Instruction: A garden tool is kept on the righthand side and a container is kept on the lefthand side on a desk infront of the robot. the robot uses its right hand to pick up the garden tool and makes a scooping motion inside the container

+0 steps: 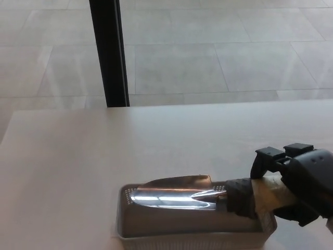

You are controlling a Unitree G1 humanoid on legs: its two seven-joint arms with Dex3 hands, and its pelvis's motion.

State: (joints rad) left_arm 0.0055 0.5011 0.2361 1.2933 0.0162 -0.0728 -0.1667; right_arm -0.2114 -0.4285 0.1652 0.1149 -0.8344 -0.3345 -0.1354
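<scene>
A shiny metal garden trowel [174,197] with a dark handle lies level over the grey perforated container [208,237] at the desk's front edge, its blade pointing left and covering only the back left part of the basket's opening. My right hand [296,185] is shut on the trowel's handle at the container's right end. The left hand does not show.
The pale desk top [104,151] stretches left and back from the container. A black vertical post [109,52] stands behind the desk's far edge, with a tiled floor [234,57] beyond it.
</scene>
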